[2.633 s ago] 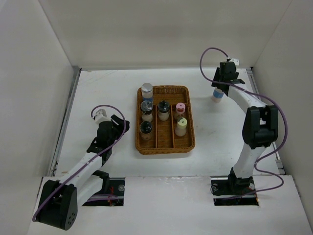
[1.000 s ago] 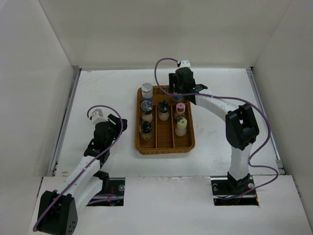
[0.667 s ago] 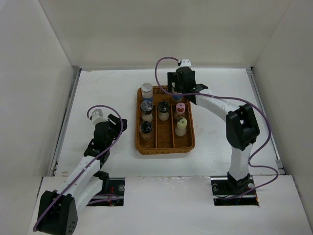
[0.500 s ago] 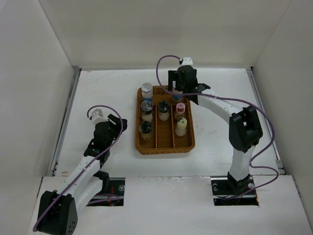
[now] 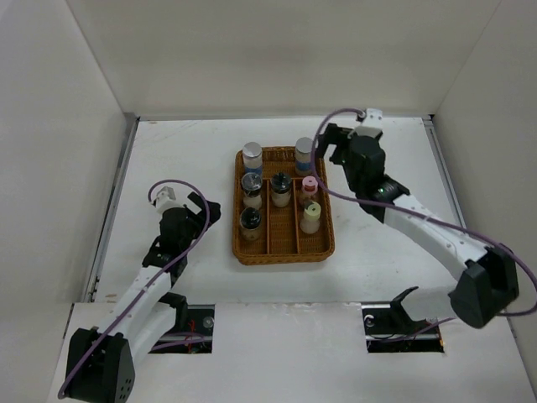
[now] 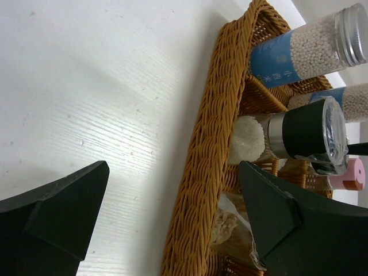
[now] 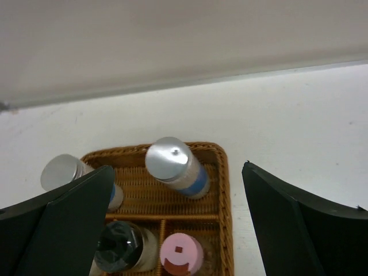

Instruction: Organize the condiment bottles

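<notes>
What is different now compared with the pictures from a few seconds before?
The right gripper carried a silver-topped bottle with a blue label from outside the wicker tray into its far right corner, let it go and drew back, open. The six other bottles, the tray and the left gripper stayed about where they were.

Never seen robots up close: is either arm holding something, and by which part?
Nothing is held. The left end effector and right end effector are both open and empty.
</notes>
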Robot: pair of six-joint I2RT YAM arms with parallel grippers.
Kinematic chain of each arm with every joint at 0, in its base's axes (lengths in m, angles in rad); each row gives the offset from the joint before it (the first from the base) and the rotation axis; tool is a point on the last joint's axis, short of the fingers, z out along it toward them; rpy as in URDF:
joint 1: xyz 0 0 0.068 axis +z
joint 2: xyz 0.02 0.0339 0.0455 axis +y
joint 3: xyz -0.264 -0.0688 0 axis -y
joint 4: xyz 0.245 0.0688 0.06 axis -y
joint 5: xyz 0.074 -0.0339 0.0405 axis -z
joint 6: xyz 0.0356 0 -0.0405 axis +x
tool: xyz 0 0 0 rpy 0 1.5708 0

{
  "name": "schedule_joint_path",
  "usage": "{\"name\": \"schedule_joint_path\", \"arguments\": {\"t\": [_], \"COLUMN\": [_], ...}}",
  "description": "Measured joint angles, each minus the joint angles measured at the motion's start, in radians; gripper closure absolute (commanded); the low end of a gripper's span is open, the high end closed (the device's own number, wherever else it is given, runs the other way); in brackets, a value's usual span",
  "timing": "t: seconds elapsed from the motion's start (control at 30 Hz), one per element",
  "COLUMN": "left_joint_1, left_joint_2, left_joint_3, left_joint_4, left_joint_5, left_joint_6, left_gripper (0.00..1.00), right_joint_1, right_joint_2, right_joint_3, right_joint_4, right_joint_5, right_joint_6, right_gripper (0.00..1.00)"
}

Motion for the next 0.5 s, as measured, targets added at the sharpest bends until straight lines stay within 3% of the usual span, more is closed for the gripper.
{"name": "schedule_joint_path", "arguments": {"t": [0.27,0.5], "left_joint_1": [0.018,0.034], "left_joint_2": [0.000,-0.019], "left_joint_3": [0.069,0.092], "left_joint_4": [-0.098,-0.157], "left_joint_5": [0.006,0.010], "left_joint_6": [0.022,0.023], "left_gripper": [0.00,0.00], "right_joint_1": [-0.096,-0.147], "right_joint_2": [-0.180,-0.318], "right_joint_3": [-0.506,-0.676], "right_joint_4": [0.147,0.193], "right_joint_5": [0.165,0.220], "right_joint_6": [0.123,0.201], "right_gripper": [0.00,0.00]}}
